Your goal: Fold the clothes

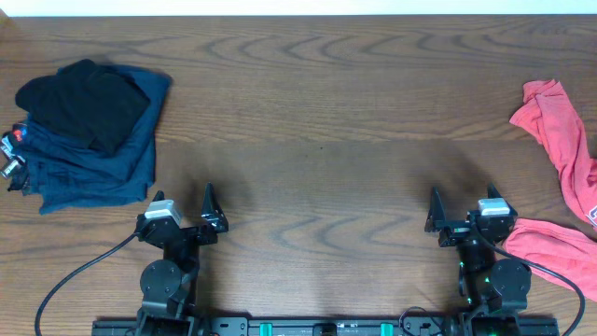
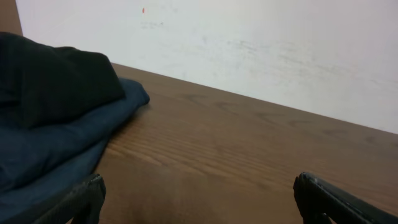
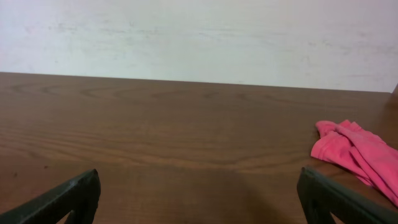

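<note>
The coral-red T-shirt (image 1: 569, 159) lies crumpled at the table's right edge, partly cut off by the frame, with a fold reaching down next to my right arm. One end of it shows at the right of the right wrist view (image 3: 354, 152). My right gripper (image 1: 435, 213) (image 3: 199, 199) is open and empty near the front edge, left of the shirt. My left gripper (image 1: 209, 207) (image 2: 199, 199) is open and empty near the front left, apart from the shirt.
A stack of navy blue folded garments (image 1: 93, 154) with a black folded garment (image 1: 84, 103) on top sits at the far left, also in the left wrist view (image 2: 43, 143). The wooden table (image 1: 317, 140) runs to a white wall at the back.
</note>
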